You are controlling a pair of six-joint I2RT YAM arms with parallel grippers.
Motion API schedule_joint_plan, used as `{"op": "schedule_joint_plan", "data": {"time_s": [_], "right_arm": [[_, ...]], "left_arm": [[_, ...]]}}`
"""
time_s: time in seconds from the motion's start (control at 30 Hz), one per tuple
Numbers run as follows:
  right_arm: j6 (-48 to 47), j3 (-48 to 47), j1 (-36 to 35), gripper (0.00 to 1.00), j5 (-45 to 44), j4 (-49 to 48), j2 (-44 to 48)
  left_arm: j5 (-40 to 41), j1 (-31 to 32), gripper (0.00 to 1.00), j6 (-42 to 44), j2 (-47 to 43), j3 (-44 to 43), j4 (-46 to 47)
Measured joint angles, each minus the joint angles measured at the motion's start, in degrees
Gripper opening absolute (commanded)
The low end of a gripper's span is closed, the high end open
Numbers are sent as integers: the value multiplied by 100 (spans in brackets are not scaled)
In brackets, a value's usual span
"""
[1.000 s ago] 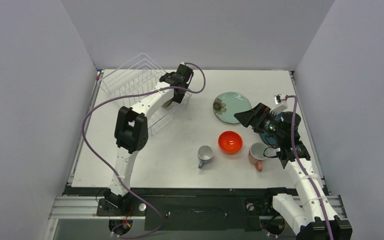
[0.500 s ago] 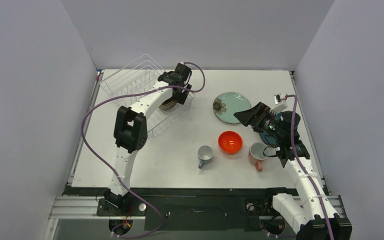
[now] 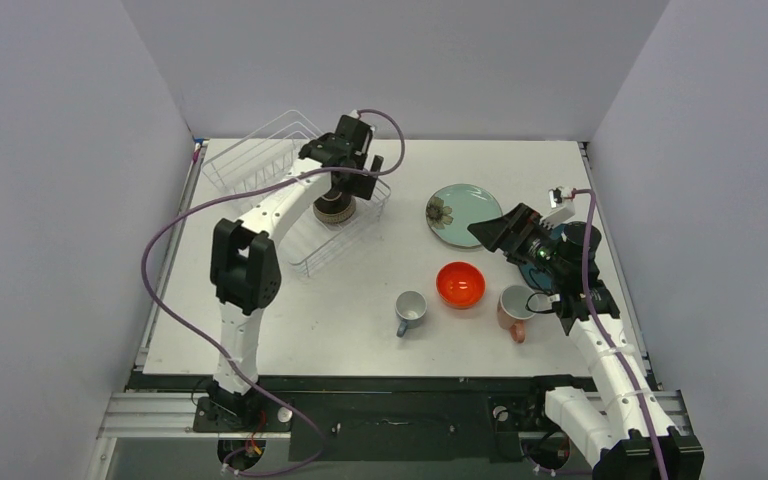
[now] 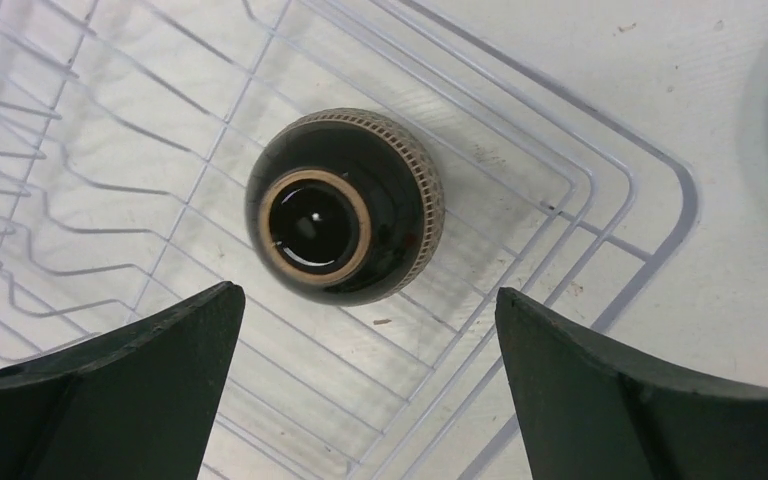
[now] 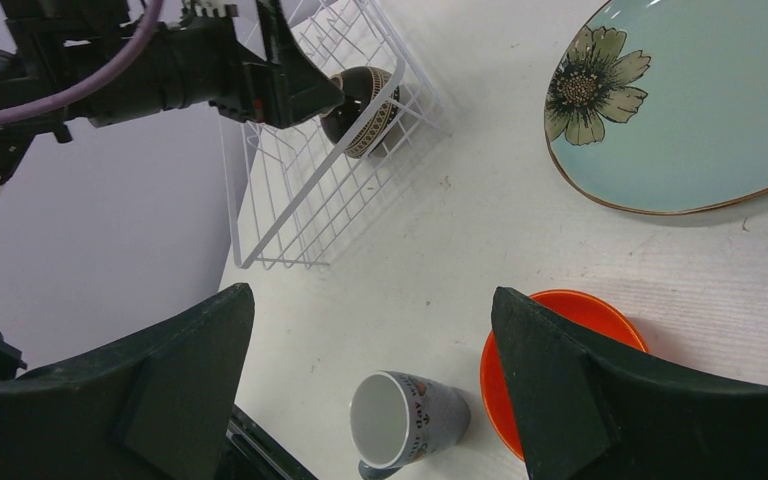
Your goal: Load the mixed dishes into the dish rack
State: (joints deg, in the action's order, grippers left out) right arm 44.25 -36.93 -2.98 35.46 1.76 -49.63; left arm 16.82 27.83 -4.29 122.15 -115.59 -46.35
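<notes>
The left end effector (image 4: 365, 300) is hovering over the dish rack (image 5: 290, 200) with its fingers spread wide, gripping nothing. Right below it, the brown bowl (image 4: 345, 205) is sitting upside down on the wire floor of the rack, near one corner. The right end effector (image 5: 370, 300) is also standing released and empty, hanging above the desk (image 3: 360, 330) on the right side. Beneath it, the orange-red bowl (image 3: 460, 284) is resting between the grey-blue mug (image 3: 410, 311) and the pink mug (image 3: 513, 306), all outside the rack. The round pale-teal plate (image 3: 463, 214) is lying flat farther back, well apart from the rack.
</notes>
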Motion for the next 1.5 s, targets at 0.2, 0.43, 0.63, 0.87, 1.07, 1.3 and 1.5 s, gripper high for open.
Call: {"op": "schedule_joint_plan", "data": {"time_s": [0.2, 0.43, 0.63, 0.87, 1.07, 1.3, 1.5], "right_arm": [[17, 0, 0, 84, -2, -2, 2], [46, 0, -11, 84, -2, -4, 2], [103, 0, -46, 84, -4, -17, 2], [142, 7, -83, 84, -9, -46, 2], [146, 11, -144, 84, -17, -92, 2], [138, 42, -243, 84, -101, -109, 2], [-90, 39, -470, 83, -393, 175, 2]], "left_arm": [[-890, -920, 96, -697, -697, 664, 505], [-2044, -1773, 97, -1366, -601, 1025, 789], [-2809, -1659, 97, -1659, -306, 1045, 1043], [-3211, -1624, 97, -1917, -44, 1054, 1080], [-3604, -1620, 97, -2118, -63, 1355, 1510], [-3825, -1604, 96, -2356, -249, 1991, 1668], [-3501, -1628, 96, -2258, -785, 2037, 1346]]}}
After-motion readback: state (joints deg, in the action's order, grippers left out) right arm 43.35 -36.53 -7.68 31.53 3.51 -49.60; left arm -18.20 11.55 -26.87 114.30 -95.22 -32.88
